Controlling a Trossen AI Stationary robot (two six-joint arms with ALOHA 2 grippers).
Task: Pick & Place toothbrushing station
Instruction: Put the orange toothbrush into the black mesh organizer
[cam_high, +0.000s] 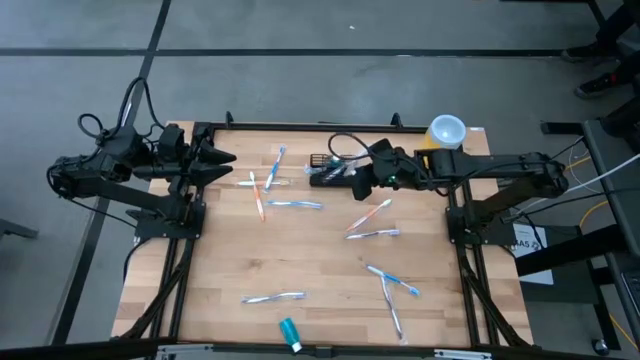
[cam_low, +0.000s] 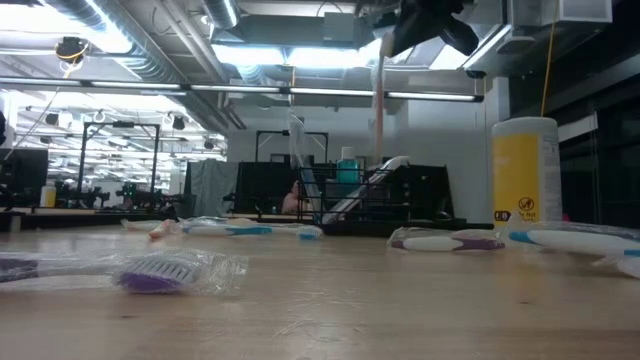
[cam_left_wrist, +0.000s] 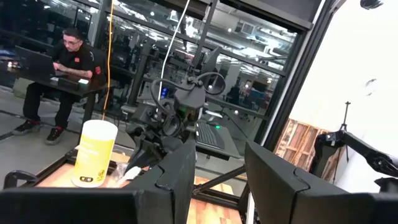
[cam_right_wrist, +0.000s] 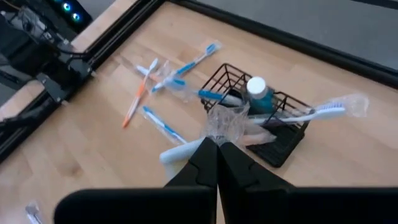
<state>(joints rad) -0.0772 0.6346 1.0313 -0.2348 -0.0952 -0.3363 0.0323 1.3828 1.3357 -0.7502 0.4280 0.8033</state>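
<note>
right hand (cam_right_wrist: 217, 149): pinching wrapped toothbrush (cam_right_wrist: 231, 127) | caddy (cam_right_wrist: 283, 146): partly hidden | left hand (cam_left_wrist: 217, 177): spread

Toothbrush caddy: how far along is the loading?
Done: the black wire-mesh caddy already holds a couple of wrapped toothbrushes and a teal tube with a white cap. In hand: the right gripper is shut on a plastic-wrapped toothbrush right above the caddy. Left: about nine wrapped toothbrushes, such as one near the front edge, and a teal tube. The left gripper waits, open.

One wire-mesh caddy (cam_high: 327, 172), one yellow canister (cam_high: 446, 133), two teal tubes (cam_high: 289, 331) and two arms show.
</note>
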